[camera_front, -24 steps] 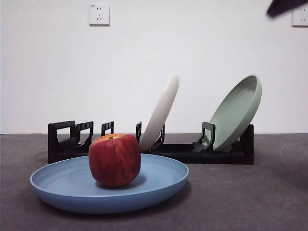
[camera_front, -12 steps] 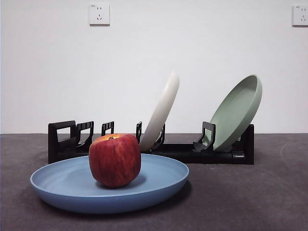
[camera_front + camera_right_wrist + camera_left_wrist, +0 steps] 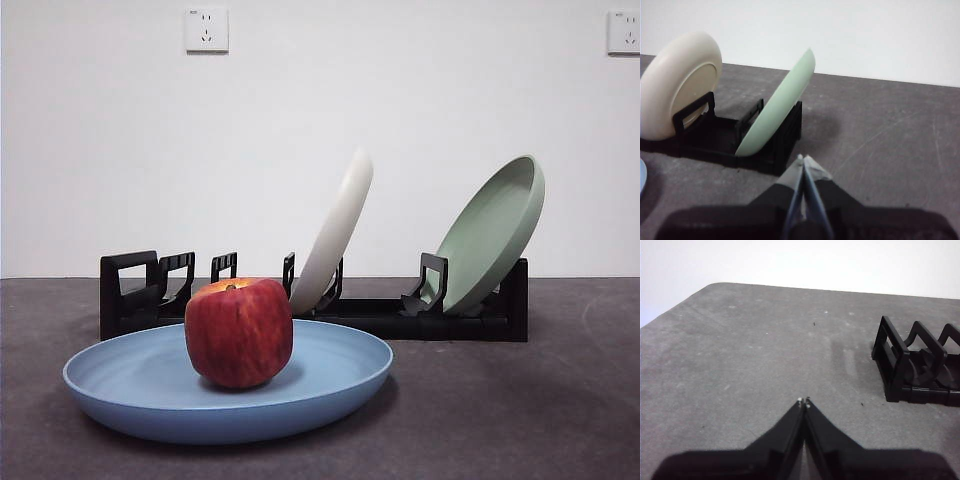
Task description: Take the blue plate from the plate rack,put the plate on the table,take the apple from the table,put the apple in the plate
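One red apple (image 3: 239, 332) sits upright inside the blue plate (image 3: 150, 385), near the plate's centre, with its stem and yellowish patch facing up. The blue plate lies flat on the dark table (image 3: 520, 420), nearest the front camera. Behind it stands the black plate rack (image 3: 140, 295), running across the table; its left slots and boxy end loop are empty. A cream-white plate (image 3: 335, 235) leans in a middle slot, and a sage-green plate (image 3: 490, 235) leans in the right end slot, both tilted rightward. Neither arm appears in the front view. The left gripper (image 3: 804, 402) hovers above bare table near the rack's loop end, jaws pressed together, holding nothing. The right gripper (image 3: 802, 160) hangs near the sage-green plate's end of the rack, jaws likewise closed and empty.
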Controlling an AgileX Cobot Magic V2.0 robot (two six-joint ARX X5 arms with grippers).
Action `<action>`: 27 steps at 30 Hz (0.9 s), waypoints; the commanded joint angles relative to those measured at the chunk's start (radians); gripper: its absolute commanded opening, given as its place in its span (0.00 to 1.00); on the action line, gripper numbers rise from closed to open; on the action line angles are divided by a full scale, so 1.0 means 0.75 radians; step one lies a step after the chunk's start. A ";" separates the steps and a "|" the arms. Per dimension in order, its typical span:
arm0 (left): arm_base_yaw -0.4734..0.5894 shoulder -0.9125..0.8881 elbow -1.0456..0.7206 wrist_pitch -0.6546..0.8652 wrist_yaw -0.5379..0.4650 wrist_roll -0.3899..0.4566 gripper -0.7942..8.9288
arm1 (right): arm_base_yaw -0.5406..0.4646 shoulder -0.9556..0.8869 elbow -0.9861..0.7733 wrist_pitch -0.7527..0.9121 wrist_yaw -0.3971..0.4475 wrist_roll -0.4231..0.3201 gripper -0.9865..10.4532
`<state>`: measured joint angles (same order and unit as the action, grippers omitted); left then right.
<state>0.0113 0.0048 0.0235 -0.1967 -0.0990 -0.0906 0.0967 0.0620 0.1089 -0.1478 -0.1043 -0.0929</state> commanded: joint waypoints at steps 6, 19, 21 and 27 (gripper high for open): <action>0.005 -0.002 -0.016 -0.002 0.001 -0.010 0.08 | -0.003 -0.081 -0.113 0.016 0.002 0.053 0.09; 0.005 -0.002 -0.016 -0.002 0.001 -0.009 0.08 | -0.003 -0.081 -0.137 -0.040 0.005 0.146 0.09; 0.005 -0.002 -0.016 -0.002 0.001 -0.009 0.08 | -0.003 -0.081 -0.137 -0.040 0.013 0.146 0.09; 0.005 -0.002 -0.016 -0.002 0.001 -0.009 0.08 | -0.003 -0.081 -0.137 -0.040 0.009 0.146 0.09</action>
<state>0.0113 0.0048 0.0235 -0.1970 -0.0986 -0.0906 0.0963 0.0040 0.0193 -0.1722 -0.0975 0.0044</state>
